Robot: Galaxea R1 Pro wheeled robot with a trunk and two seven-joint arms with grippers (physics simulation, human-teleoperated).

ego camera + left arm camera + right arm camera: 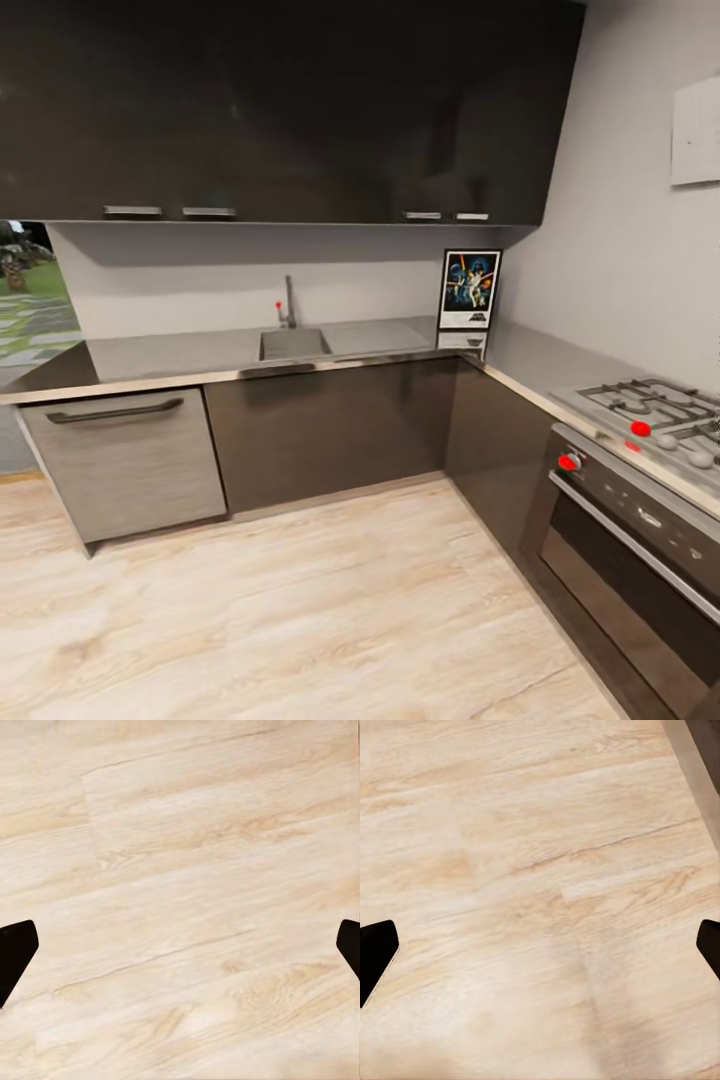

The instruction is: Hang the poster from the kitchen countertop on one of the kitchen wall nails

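The poster (pixel 470 289) stands upright, long axis vertical, facing me from the countertop (pixel 400 335) corner right of the sink (pixel 293 343); both my grippers (pixel 180 945) (pixel 540 945) spread wide

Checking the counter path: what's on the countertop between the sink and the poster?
Head view: bare grey countertop lies between the sink and the poster, which stands upright in the corner against the wall. Only the poster's reflection shows on the slab.

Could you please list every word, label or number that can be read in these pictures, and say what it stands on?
None can be read.
Black-framed upright poster in the corner of the grey metal-look countertop: the dark lettering on its white lower band is too blurred.
Steel oven front with red knobs: its small pale mark is too small.
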